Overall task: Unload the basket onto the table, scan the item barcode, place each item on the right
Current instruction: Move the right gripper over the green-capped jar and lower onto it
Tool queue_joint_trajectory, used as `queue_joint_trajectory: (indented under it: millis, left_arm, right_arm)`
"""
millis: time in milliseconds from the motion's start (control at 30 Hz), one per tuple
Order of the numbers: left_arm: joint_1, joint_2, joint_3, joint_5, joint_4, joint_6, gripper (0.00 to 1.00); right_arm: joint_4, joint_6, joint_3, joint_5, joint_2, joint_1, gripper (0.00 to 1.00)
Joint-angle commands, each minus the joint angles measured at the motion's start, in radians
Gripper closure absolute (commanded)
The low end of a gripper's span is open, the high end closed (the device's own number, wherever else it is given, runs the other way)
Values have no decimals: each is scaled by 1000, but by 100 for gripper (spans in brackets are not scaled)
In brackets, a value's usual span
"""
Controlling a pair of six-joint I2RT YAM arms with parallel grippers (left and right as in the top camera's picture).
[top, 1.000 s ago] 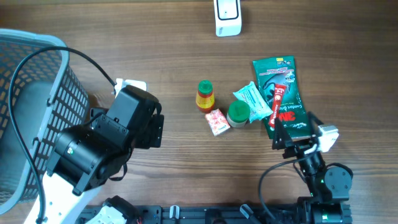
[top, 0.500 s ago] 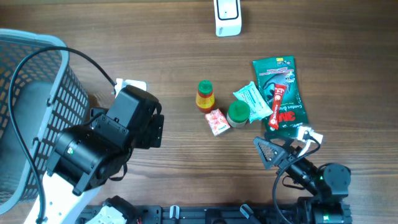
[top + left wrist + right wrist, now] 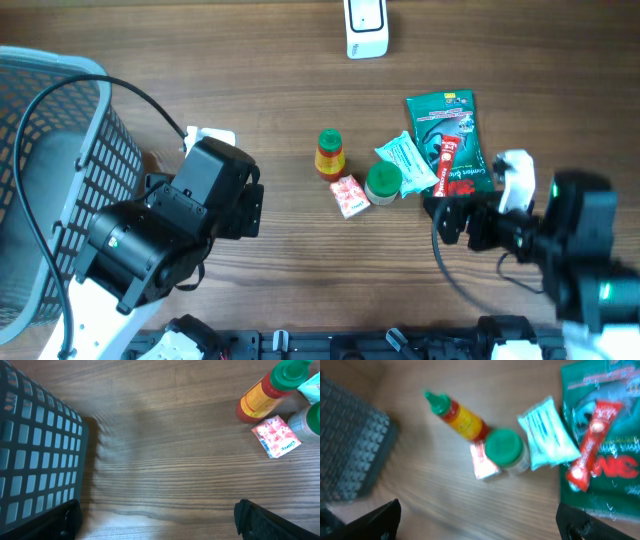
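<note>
The surface [image 3: 300, 100] is matt, grained wood; the basket [image 3: 70, 140] grey plastic mesh; the green packet [image 3: 440, 120] glossy film; the sauce bottle [image 3: 330, 155] and white scanner [image 3: 366, 28] smooth plastic.

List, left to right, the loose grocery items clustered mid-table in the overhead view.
sauce bottle → small red packet → green-lidded jar → pale teal pouch → green 3M pack

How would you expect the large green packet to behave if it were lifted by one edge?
The green packet lies flat and looks like thin film, so it would probably sag rather than stay stiff. Its glossy face may prove slippery. The red stick sachet lying across it would likely slide off as it tilts.
</note>
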Motion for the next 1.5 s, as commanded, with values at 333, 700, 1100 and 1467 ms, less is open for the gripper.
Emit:
queue_joint_trajectory:
  millis: [333,700,1100,1467]
  left_arm:
    - [4,-5,0,-13,0,2,0]
    - [4,-5,0,-13,0,2,0]
    - [4,-5,0,-13,0,2,0]
    - [4,-5,0,-13,0,2,0]
  right_arm:
    - [161,-177,187,170,561,262,1]
    - [272,-422,180,150,641,348,0]
    - [301,-413,180,254,887,380,2]
    - [266,-256,176,361,888,380,28]
